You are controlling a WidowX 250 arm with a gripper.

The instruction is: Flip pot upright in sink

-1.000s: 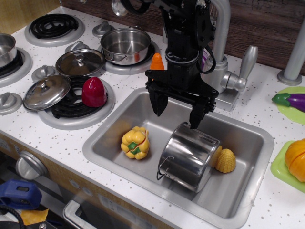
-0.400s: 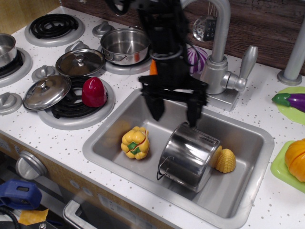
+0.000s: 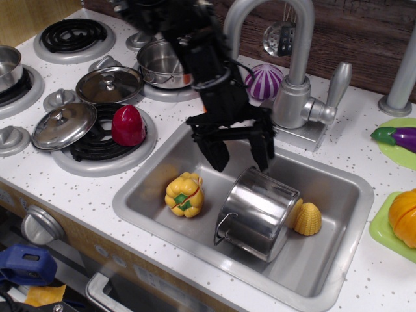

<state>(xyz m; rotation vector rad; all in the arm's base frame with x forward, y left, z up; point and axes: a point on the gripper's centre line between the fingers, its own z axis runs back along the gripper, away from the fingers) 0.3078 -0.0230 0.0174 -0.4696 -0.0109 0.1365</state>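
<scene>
The pot point(image 3: 257, 213) is shiny steel and lies on its side in the sink point(image 3: 325, 266), its closed base facing the front and a wire loop handle at its lower left. My gripper point(image 3: 242, 153) is open and empty. It hangs over the back of the sink, just above and behind the pot's upper end, one finger left of the pot and the other over its rim. It does not touch the pot.
A yellow toy pepper point(image 3: 184, 194) lies left of the pot, a yellow corn piece point(image 3: 307, 218) right of it. The faucet point(image 3: 296, 65) stands behind the sink. A red pepper point(image 3: 127, 125), lids point(image 3: 64, 126) and a shallow steel pot point(image 3: 166, 62) sit on the stove at left.
My arm has swung left and tilted, and the gripper has stayed at about the same place over the sink. The jaws stay open. The pot has not moved.
</scene>
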